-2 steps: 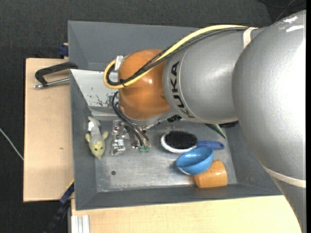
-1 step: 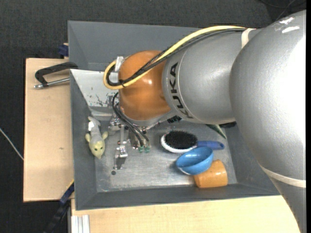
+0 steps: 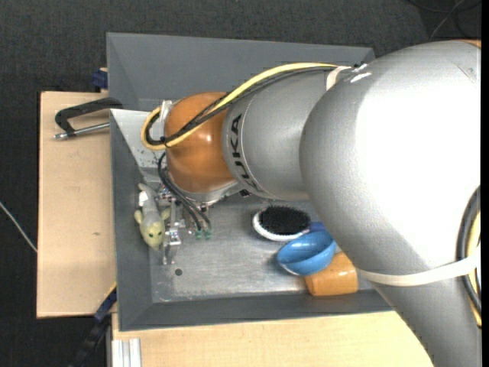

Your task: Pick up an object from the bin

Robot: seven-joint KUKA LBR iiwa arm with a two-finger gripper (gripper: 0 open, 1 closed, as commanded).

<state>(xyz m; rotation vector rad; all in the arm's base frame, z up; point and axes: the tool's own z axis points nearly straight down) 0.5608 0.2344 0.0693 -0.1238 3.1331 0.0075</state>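
Gripper sits low at view-left of bin, just beside 1 small pale-yellow lumpy thing nr the left wall, claw open/closed can't tell; round black-and-white brush, blue bowl-like thing & orange block lie close together view-right

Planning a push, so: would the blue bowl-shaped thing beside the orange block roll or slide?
The blue bowl-shaped thing looks smooth and rounded, so it would probably rock or slide. It seems to rest against the orange block, which may check it there.
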